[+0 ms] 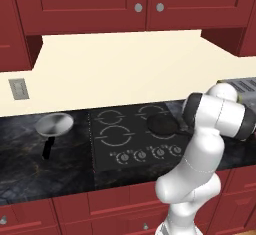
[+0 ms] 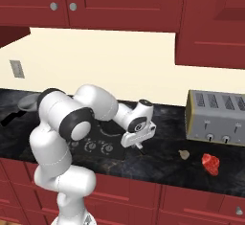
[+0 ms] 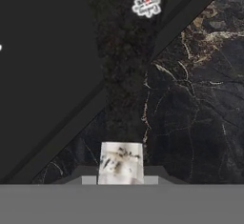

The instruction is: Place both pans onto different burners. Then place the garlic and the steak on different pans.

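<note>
The black pan (image 1: pixel 162 124) rests on the right front burner of the black cooktop (image 1: pixel 100 151). Its dark handle (image 3: pixel 125 66) runs toward me in the hand view and ends in a light tip (image 3: pixel 121 163). My gripper (image 3: pixel 121 178) has a fingertip pressed against each side of that tip, so it is shut on the handle; it hangs low over the counter (image 2: pixel 139 144). The silver pan (image 1: pixel 54 124) with its black handle lies on the counter left of the cooktop. Free burners (image 1: pixel 116 135) show as white broken rings. The garlic (image 2: pixel 183 154) and the red steak (image 2: pixel 210 163) lie on the counter to the right.
A silver toaster (image 2: pixel 217 118) stands at the back right, behind the steak. Control knobs (image 1: pixel 140 155) line the cooktop's front edge. Red cabinets hang above the counter. My own arm hides the right end of the cooktop in the left base view.
</note>
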